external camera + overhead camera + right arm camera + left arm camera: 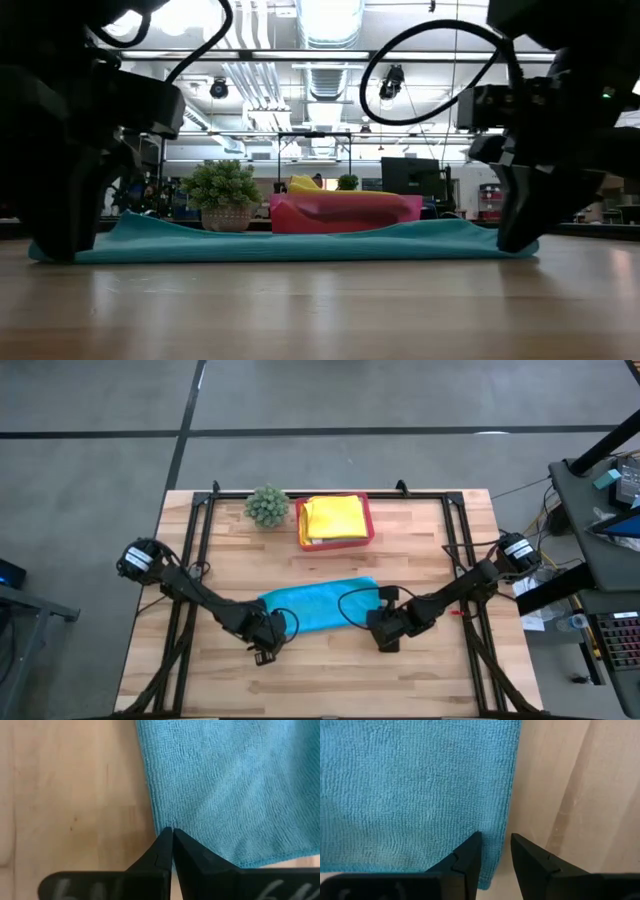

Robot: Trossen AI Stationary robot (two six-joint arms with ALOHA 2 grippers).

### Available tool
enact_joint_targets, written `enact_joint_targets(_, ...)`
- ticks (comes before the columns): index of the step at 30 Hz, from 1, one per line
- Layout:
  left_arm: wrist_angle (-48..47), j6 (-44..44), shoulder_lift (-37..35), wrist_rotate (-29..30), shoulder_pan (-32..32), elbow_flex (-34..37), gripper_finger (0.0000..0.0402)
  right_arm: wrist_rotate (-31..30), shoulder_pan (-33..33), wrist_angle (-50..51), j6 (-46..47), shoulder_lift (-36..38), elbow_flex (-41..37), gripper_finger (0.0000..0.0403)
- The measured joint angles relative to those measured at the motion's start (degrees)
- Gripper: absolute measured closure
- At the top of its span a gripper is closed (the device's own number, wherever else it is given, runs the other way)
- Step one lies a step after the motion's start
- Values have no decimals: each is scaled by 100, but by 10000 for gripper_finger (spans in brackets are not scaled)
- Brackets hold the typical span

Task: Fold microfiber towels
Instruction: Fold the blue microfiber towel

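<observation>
My right gripper (172, 832) is shut tight, tips meeting on the side hem of the teal blue microfiber towel (318, 604), close to one of its corners. The bite looks thin: only the very edge of the pile sits between the tips. My left gripper (496, 842) stands partly open at the opposite side hem, one finger over the cloth and the other over bare wood, with the hem in the gap. It holds nothing that I can confirm.

The teal towel lies flat across the middle of the light wooden slatted table (420, 675), long and narrow, apparently already doubled once. Both grippers sit at its near corners.

Risks, in my judgement:
- The right pinch may slip off the hem on lifting, because so little fabric is caught.
- If the towel is doubled, either gripper may take only the top layer, and the fold would open rather than carry over.
- The left side is not clamped; raising the right alone would drag and skew the cloth.
- Fingertips pressed to the wood could scrape if I travel before rising.

Farther back, a red-pink plastic tray (368, 512) holds folded yellow microfiber towels (332, 518), with a small round spiky green plant (267, 505) just beside it. Both stand well apart from the working area; a high, wide fold sweep is the only thing that could reach them.
</observation>
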State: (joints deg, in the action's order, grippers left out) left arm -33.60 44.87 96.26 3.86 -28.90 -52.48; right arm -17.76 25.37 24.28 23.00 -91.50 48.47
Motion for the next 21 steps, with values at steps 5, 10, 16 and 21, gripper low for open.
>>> enact_joint_targets(5,-5,115,189,20,-93,1,308,1,51,313,41,37,8,394)
enact_joint_targets(10,-183,192,-23,-170,-124,1,308,33,81,766,183,204,0,394)
enact_joint_targets(16,-351,283,-450,-237,-131,60,308,41,100,1243,462,428,-2,394)
enact_joint_targets(21,-352,281,-712,-140,-129,52,308,-9,48,1243,1259,569,-2,394)
